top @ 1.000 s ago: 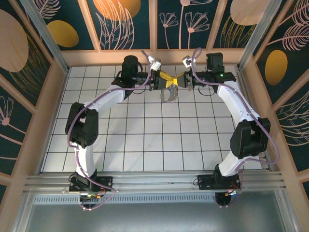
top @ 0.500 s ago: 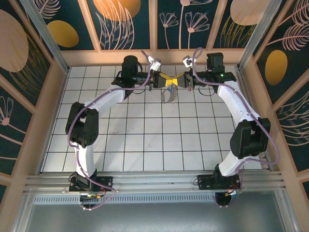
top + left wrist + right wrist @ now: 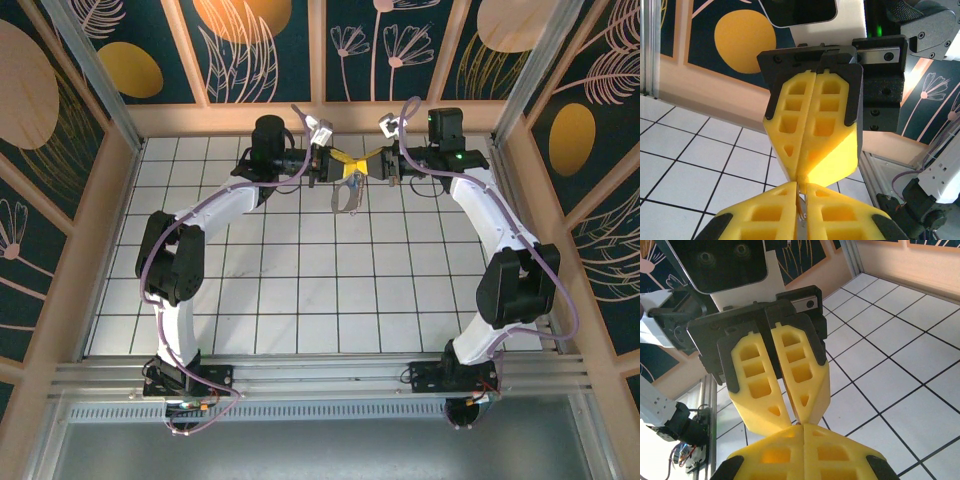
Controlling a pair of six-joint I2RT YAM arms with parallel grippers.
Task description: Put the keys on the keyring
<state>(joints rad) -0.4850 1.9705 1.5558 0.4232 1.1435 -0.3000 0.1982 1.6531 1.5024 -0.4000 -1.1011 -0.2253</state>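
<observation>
Keyring (image 3: 345,192) hangs slightly left of prior position, below fingertip junction. Left gripper (image 3: 801,192) nearly closed, pinching thin tan strip, likely keyring. Right gripper (image 3: 804,427) fully closed, tips against left's, likely steadying for threading. Keys too small to distinguish. Both raised above tiled table (image 3: 300,290).

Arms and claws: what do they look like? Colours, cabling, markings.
Both the left arm and right arm have white tubular links, bulky black joint housings and purple cables looped alongside. A green light glows near the right wrist. The left claw and right claw carry yellow wedge-shaped fingers with rectangular pockets, set in black mounts.
</observation>
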